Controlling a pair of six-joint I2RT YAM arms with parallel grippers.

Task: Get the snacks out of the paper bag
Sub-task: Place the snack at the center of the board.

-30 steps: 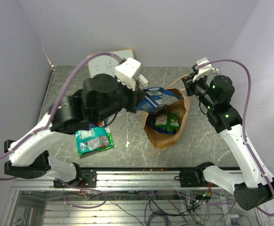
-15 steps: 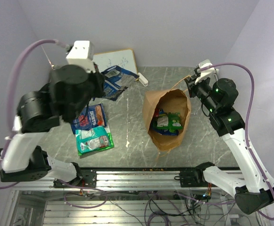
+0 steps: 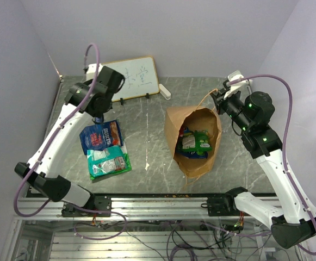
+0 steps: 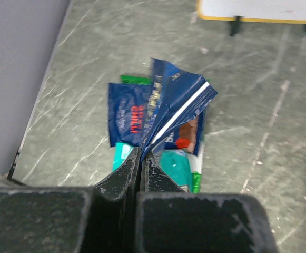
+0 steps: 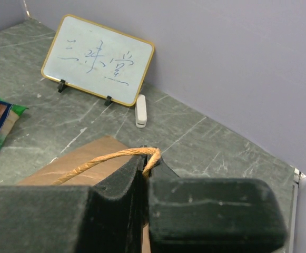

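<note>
Left gripper (image 4: 140,161) has its jaws pinched tight on the corner of a crumpled blue packet (image 4: 176,100). The packet fans out from the fingertips over the pile on the table (image 3: 147,125). That pile sits at nine o'clock from the paper bag (image 3: 191,163). A flat blue packet (image 3: 100,136) lies there, and a green packet (image 3: 109,162) is at its six o'clock side, the two overlapping. From the wrist camera I cannot tell whether the held packet touches the ones beneath it.

Over on the other side, the right gripper (image 5: 146,164) is clamped narrow on the handle (image 5: 105,157), with the twisted paper loop running right in between its fingers. It stands at the one o'clock edge of the bag. The bag's mouth gapes open toward the overhead camera, a little toward three o'clock of the table's middle. Inside, more green snacks (image 3: 193,141) are bunched against the bottom.

Up at eleven o'clock a whiteboard (image 3: 133,76) with writing stands propped on its feet. A small white block (image 3: 166,92) lies just beside its three o'clock corner.
</note>
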